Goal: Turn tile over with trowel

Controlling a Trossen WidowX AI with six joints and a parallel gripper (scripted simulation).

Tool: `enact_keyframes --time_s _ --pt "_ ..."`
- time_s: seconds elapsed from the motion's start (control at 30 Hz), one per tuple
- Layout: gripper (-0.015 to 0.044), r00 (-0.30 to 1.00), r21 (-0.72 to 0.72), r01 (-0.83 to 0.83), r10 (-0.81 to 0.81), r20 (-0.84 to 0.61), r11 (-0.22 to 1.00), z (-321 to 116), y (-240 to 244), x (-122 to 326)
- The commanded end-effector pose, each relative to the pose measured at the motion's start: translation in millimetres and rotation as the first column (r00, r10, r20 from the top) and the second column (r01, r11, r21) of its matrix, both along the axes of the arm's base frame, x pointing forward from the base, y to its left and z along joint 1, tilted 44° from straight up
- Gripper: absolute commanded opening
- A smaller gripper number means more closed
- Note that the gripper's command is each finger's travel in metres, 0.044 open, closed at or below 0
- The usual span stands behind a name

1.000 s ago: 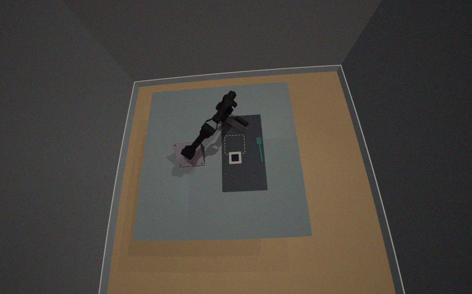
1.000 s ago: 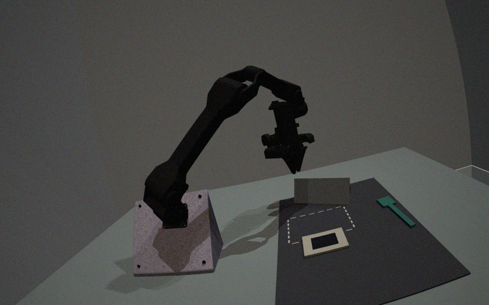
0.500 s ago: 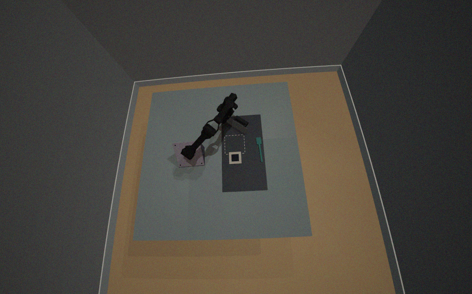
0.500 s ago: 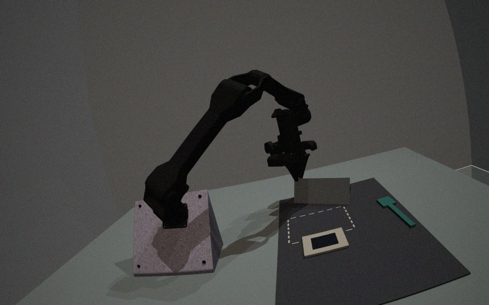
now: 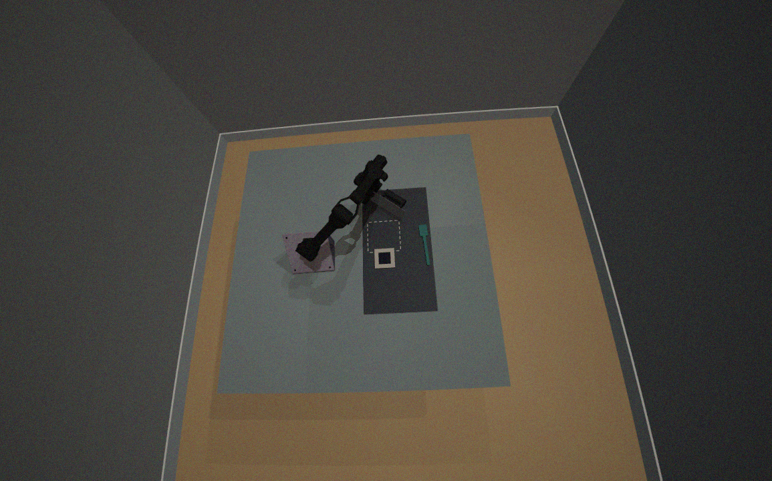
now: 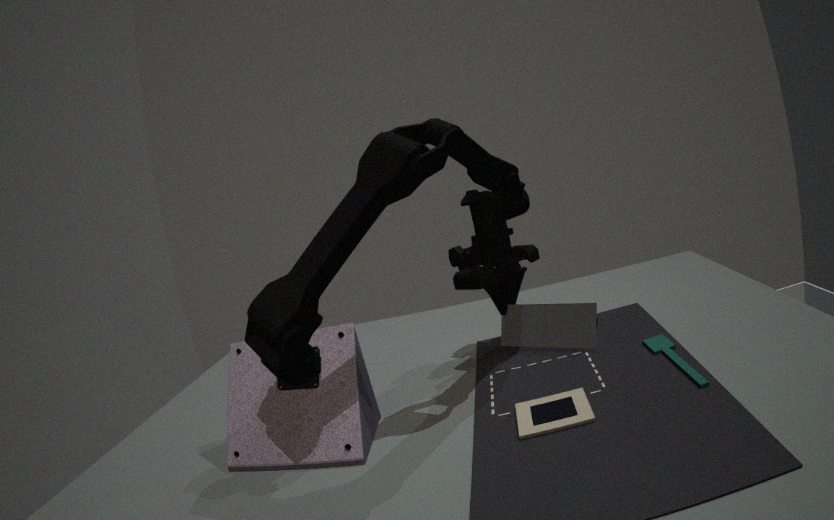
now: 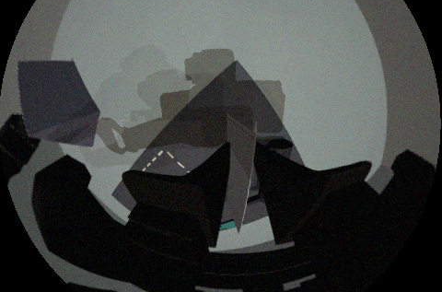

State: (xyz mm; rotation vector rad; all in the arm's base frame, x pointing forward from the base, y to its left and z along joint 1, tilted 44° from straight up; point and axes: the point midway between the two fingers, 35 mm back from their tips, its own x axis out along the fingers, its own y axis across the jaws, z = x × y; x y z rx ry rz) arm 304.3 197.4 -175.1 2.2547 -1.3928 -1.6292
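The pale tile (image 5: 377,258) (image 6: 523,420) lies flat on the dark mat (image 5: 400,292) (image 6: 632,452), its dark square mark facing up. It overlaps the near edge of the dashed outline (image 5: 367,236) (image 6: 491,394) and lies mostly outside it. The teal trowel (image 5: 426,246) (image 6: 684,366) (image 7: 227,225) lies flat near the mat's right edge, away from the gripper. My gripper (image 6: 505,313) (image 7: 240,146) points down, slightly open, at the left end of an upright grey panel; in the wrist view the panel shows between the fingers, not clamped. The arm hides the fingertips in the top view. The tile is not seen in the wrist view.
The upright grey panel (image 5: 386,204) (image 6: 552,325) (image 7: 240,172) stands beyond the outline at the mat's far end. A black object (image 5: 396,198) is right behind it, mostly hidden in the exterior view. The arm's speckled wedge base (image 5: 317,267) (image 6: 251,414) stands left of the mat.
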Motion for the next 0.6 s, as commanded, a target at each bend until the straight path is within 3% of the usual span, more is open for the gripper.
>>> enact_keyframes --time_s 0.0,0.57 --pt "0.0100 1.000 -0.007 -0.003 0.003 -0.001 1.000 2 -5 -3" --pt "0.0100 1.000 -0.009 -0.003 0.003 -0.002 1.000 12 -21 -19"
